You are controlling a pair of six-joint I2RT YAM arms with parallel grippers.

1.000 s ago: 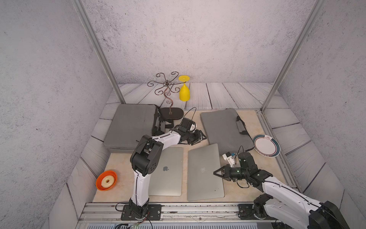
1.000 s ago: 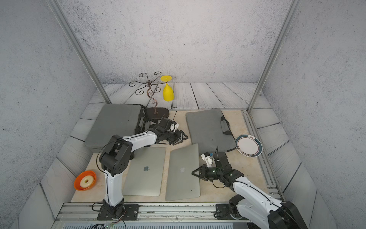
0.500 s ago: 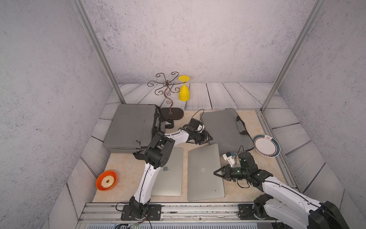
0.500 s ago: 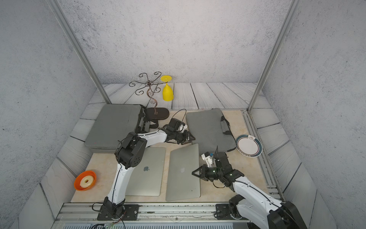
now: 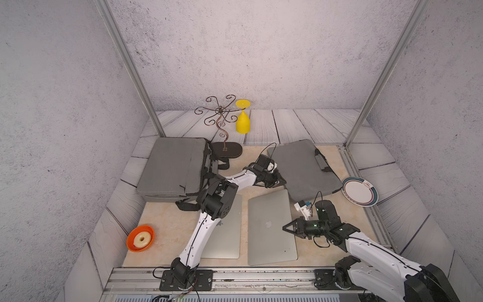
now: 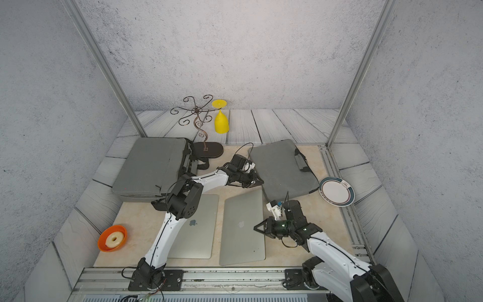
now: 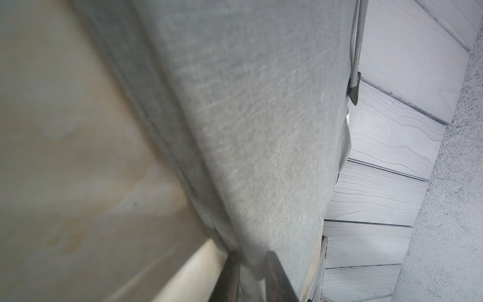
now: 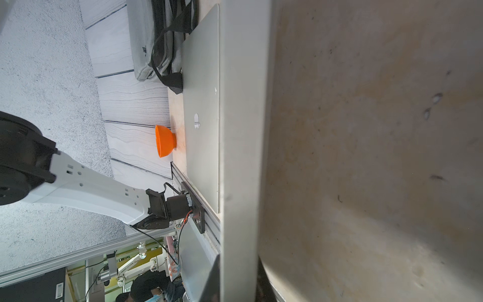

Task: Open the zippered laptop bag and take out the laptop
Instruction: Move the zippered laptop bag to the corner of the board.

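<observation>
Top views both showed the beige table (image 5: 162, 222) with a bulky grey bag (image 5: 172, 167) lying flat at 10 o'clock and a slimmer grey laptop bag (image 5: 300, 167) flat at 1 o'clock. Two closed silver laptops lay side by side at 6 o'clock. The held laptop (image 5: 269, 227) lay toward 5, its far corner just beside the laptop bag's near edge. The second laptop (image 5: 231, 235) lay toward 7, partly under the left arm (image 5: 206, 235).

The left gripper (image 5: 281, 181) sat at the laptop bag's 8 o'clock edge — in the blurred left wrist view its fingers (image 7: 274, 272) pinched a fold of the grey fabric. The right gripper (image 5: 286, 228) met the held laptop's 3 o'clock edge — in the right wrist view its fingers (image 8: 210, 282) were clamped on that edge.

Whether the zipper was open could not be told. A wire stand (image 5: 226, 150) and an upturned yellow glass (image 5: 243, 123) stood at 12 o'clock. A plate (image 5: 360, 191) lay at 3, and an orange bowl (image 5: 132, 247) at 8.
</observation>
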